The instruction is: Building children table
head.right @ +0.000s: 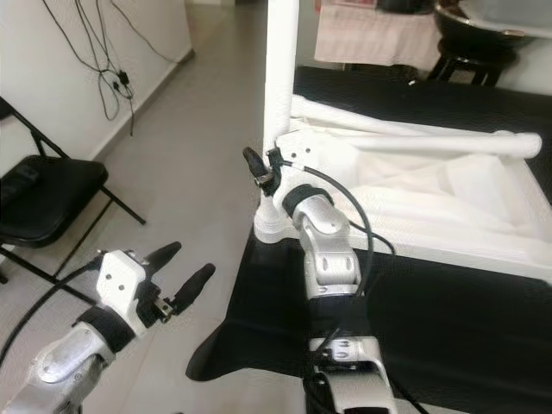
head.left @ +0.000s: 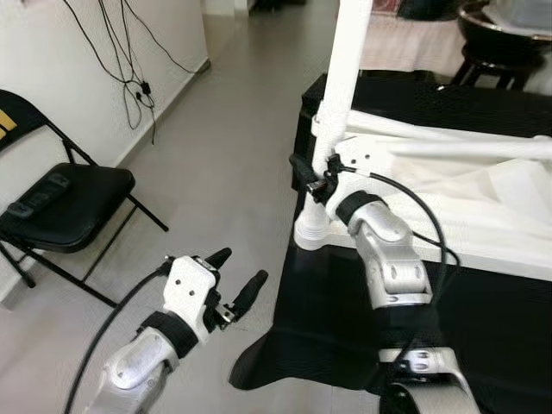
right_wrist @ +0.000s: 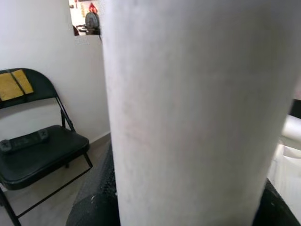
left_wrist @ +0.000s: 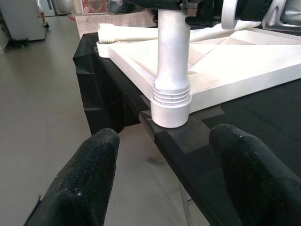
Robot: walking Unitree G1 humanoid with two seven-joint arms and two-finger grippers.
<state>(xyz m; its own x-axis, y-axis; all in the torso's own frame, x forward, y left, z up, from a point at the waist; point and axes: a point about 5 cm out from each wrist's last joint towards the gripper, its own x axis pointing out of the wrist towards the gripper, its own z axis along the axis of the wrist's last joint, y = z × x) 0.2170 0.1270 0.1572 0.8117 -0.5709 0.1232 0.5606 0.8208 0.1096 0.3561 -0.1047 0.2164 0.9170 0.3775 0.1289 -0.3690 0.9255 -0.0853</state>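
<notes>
White plastic table leg (head.left: 343, 95) stands upright in the inverted tabletop's (head.left: 483, 207) corner, right gripper (head.left: 317, 179) clamped on it; left gripper (head.left: 237, 276) hovers spread over grey floor (head.left: 224, 138); black cloth (head.left: 345, 302) beneath.

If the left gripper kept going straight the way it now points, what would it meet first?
Probably the threaded base of the upright white table leg, centred ahead between the open left gripper fingers; depth is uncertain.

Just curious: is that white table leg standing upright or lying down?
Upright: the white table leg rises from the tabletop's corner, with the right gripper around it.
</notes>
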